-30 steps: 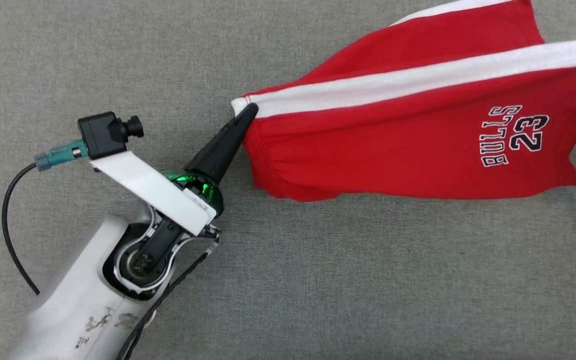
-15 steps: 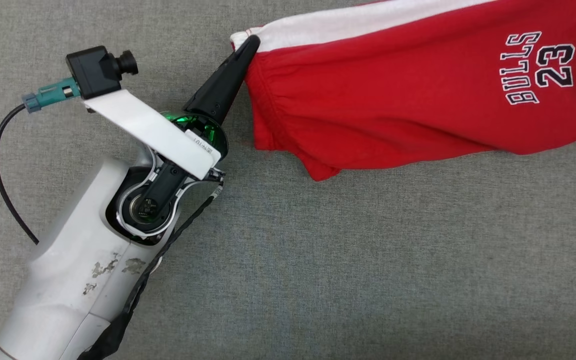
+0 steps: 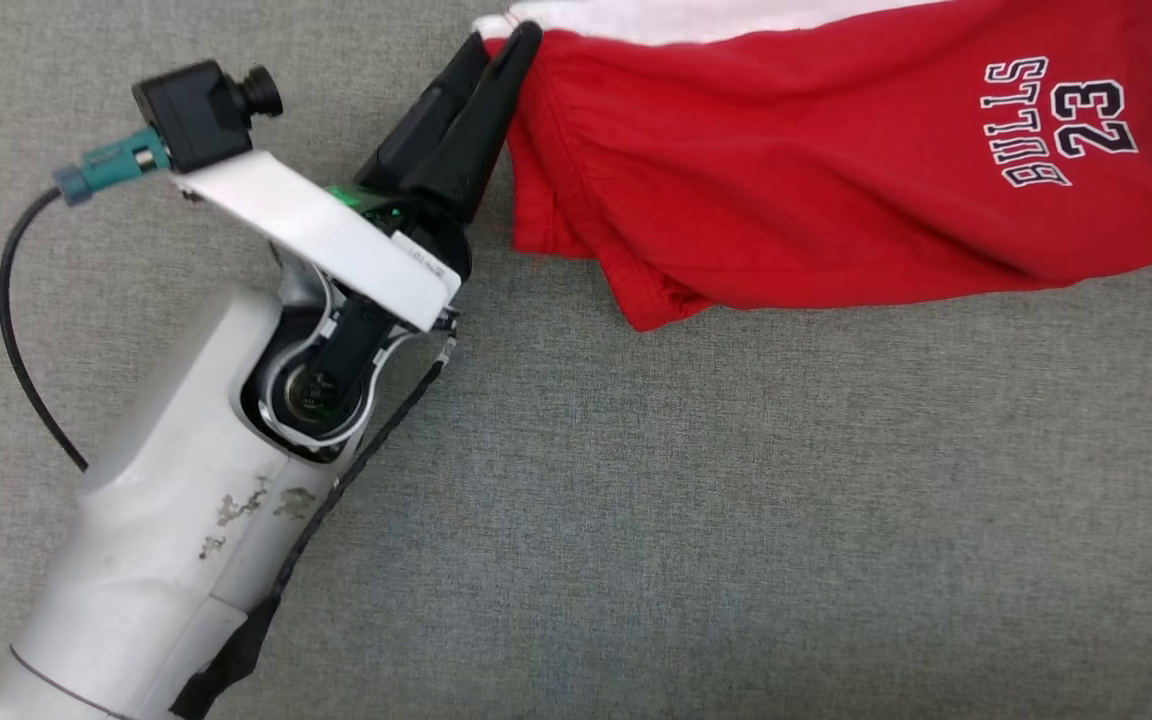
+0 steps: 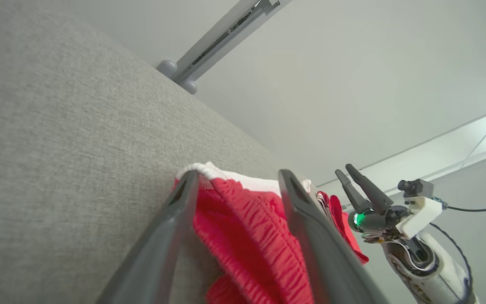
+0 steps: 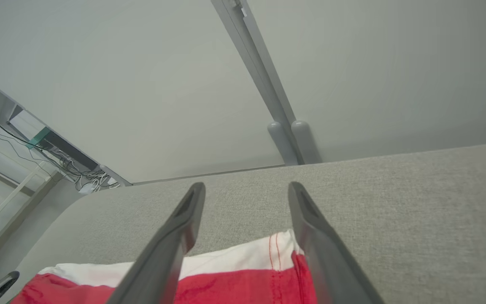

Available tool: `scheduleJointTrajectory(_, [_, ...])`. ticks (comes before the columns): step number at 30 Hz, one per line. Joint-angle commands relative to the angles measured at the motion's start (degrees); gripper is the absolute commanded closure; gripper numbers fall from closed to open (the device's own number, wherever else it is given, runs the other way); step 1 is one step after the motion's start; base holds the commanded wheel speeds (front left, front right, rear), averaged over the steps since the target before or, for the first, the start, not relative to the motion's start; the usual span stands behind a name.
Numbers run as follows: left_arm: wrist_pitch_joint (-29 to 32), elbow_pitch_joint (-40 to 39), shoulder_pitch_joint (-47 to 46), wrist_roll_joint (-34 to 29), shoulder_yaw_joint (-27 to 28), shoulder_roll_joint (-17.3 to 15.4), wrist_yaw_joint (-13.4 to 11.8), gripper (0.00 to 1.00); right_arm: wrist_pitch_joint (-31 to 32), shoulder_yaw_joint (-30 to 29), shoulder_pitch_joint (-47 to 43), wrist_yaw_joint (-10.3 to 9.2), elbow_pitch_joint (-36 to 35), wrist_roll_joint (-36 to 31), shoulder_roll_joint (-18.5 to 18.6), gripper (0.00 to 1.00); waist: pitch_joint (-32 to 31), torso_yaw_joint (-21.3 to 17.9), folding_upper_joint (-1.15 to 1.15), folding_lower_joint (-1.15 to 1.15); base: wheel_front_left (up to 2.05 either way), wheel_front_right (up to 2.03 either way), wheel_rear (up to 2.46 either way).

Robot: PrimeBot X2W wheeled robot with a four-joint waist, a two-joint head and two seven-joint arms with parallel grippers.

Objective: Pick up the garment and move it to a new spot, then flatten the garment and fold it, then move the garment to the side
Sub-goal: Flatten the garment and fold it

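Note:
The garment (image 3: 786, 180) is a pair of red shorts with a white side stripe and "BULLS 23" print, lying across the top right of the head view. My left gripper (image 3: 506, 40) is open at its gathered waistband corner. In the left wrist view the red waistband (image 4: 247, 236) lies between the parted fingers of my left gripper (image 4: 238, 175). My right gripper (image 4: 343, 169) shows beyond the cloth, fingers apart. In the right wrist view my right gripper (image 5: 246, 185) is open over the garment's (image 5: 234, 287) white stripe and red edge.
A grey fabric surface (image 3: 736, 520) spreads below and left of the garment. Its far edge (image 5: 395, 158) meets a pale wall with a grey vertical rail (image 5: 264, 76). A black cable (image 3: 21, 330) loops beside my left forearm.
My left gripper was shut on the waistband corner and carried it up the head view; its fingers now stand apart. The garment has settled flatter, its white stripe near the top edge.

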State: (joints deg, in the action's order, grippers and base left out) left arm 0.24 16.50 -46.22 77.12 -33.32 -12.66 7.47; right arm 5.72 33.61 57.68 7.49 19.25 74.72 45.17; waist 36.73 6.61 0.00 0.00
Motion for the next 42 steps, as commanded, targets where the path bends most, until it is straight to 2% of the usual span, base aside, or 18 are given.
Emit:
scheduleJointTrajectory(1, [-0.38, 2.89, 3.70, -0.60, -0.52, -1.63, -0.70, 0.00, -1.27, 0.00, -1.43, -0.01, -0.29, -0.44, 0.84, 0.00, -0.78, -0.18, 0.00, 0.00, 0.00, 0.00, 0.00])
scheduleJointTrajectory(4, [-5.17, 3.85, 4.92, -4.75, -0.69, -2.57, -1.02, 0.00, -6.47, 0.53, -5.78, -0.01, -2.07, -1.09, 2.71, 0.00, -2.63, -0.65, 0.00, 0.00, 0.00, 0.00, 0.00])
scheduleJointTrajectory(6, [-9.35, 4.15, 5.96, -9.83, -1.72, -3.79, -2.55, 0.00, -9.13, 1.51, -9.63, -0.01, -2.87, -1.72, 4.16, 0.00, -4.00, -1.02, 0.00, 0.00, 0.00, 0.00, 0.00])
scheduleJointTrajectory(8, [-13.06, 3.85, 7.29, -16.09, -3.06, -4.63, -5.15, 0.00, -10.94, 2.62, -13.59, -0.01, -2.87, -2.23, 5.12, 0.00, -5.32, -1.41, 0.00, 0.00, 0.00, 0.00, 0.00])
scheduleJointTrajectory(11, [-15.27, 1.33, 10.30, -25.42, -3.04, -4.49, -10.69, 0.00, -12.37, 3.91, -17.93, -0.01, -2.04, -1.86, 4.91, 0.00, -7.16, -1.71, 0.00, 0.00, 0.00, 0.00, 0.00])
scheduleJointTrajectory(13, [-15.42, -2.55, 13.19, -32.04, -0.40, -3.31, -14.12, 0.00, -12.92, 4.51, -19.47, -0.01, -0.43, -2.05, 4.15, 0.00, -8.28, -1.33, 0.00, 0.00, 0.00, 0.00, 0.00])
scheduleJointTrajectory(16, [-15.33, -8.17, 20.05, -41.26, 2.50, -0.45, -17.21, 0.00, -12.94, 4.98, -19.13, -0.01, 3.60, -2.77, 1.84, 0.00, -9.86, -0.26, 0.00, 0.00, 0.00, 0.00, 0.00])
scheduleJointTrajectory(18, [-15.36, -10.95, 23.68, -45.40, 3.50, 1.93, -17.77, 0.00, -11.66, 5.06, -17.62, -0.01, 7.36, -3.13, 0.23, 0.00, -10.67, 0.85, 0.00, 0.00, 0.00, 0.00, 0.00])
scheduleJointTrajectory(21, [-15.37, -12.90, 28.05, -50.53, 3.53, 4.73, -17.30, 0.00, -8.81, 5.32, -15.50, -0.01, 13.63, -3.02, -2.37, 0.00, -11.68, 2.99, 0.00, 0.00, 0.00, 0.00, 0.00])
scheduleJointTrajectory(27, [-15.38, -13.28, 32.80, -54.77, 3.79, 8.22, -15.28, 0.00, -3.03, 6.20, -11.97, -0.01, 24.94, -2.98, -6.15, 0.00, -13.06, 6.64, 0.00, 0.00, 0.00, 0.00, 0.00])
scheduleJointTrajectory(28, [-15.37, -13.18, 33.33, -55.03, 3.97, 8.54, -14.95, 0.00, -1.97, 6.62, -11.84, -0.01, 26.30, -3.04, -6.69, 0.03, -13.26, 7.05, 0.00, 0.00, 0.00, 0.00, 0.00])
scheduleJointTrajectory(29, [-15.37, -13.10, 33.83, -55.22, 4.10, 8.80, -14.61, 0.00, -0.91, 6.96, -11.85, -0.02, 27.64, -3.02, -7.21, 0.15, -13.46, 7.40, 0.00, 0.00, 0.00, 0.00, 0.00])
scheduleJointTrajectory(30, [-15.37, -13.00, 34.12, -55.38, 4.20, 8.97, -14.33, 0.00, 0.30, 7.31, -12.00, -0.01, 28.74, -2.77, -7.82, 0.53, -13.64, 7.61, 0.00, 0.00, 0.00, 0.00, 0.00])
scheduleJointTrajectory(31, [-15.37, -12.98, 34.26, -55.55, 4.47, 9.13, -14.10, 0.00, 1.29, 7.72, -12.12, -0.01, 29.56, -2.78, -8.27, 0.59, -13.81, 7.72, 0.00, 0.00, 0.00, 0.00, 0.00])
scheduleJointTrajectory(32, [-15.38, -13.03, 34.46, -55.63, 4.78, 9.23, -14.10, 0.00, 1.95, 8.00, -12.14, -0.01, 30.24, -2.91, -8.47, 0.71, -14.01, 7.79, 0.00, 0.00, 0.00, 0.00, 0.00])
scheduleJointTrajectory(33, [-15.38, -13.07, 34.73, -55.84, 5.13, 9.35, -14.06, 0.00, 2.36, 8.15, -12.10, -0.01, 30.68, -3.00, -8.55, 1.00, -14.16, 7.79, 0.00, 0.00, 0.00, 0.00, 0.00])
scheduleJointTrajectory(37, [-15.38, -12.72, 35.40, -56.42, 6.22, 9.56, -13.59, 0.00, 2.06, 8.41, -12.87, -0.03, 31.09, -3.23, -7.48, 1.00, -15.22, 7.05, 0.00, 0.00, 0.00, 0.00, 0.00])
scheduleJointTrajectory(42, [-15.38, -12.75, 36.37, -57.12, 7.29, 9.65, -13.47, 0.00, 0.02, 8.38, -13.43, -0.08, 29.15, -3.98, -4.08, 1.00, -16.36, 5.45, 0.00, 0.00, 0.00, 0.00, 0.00])
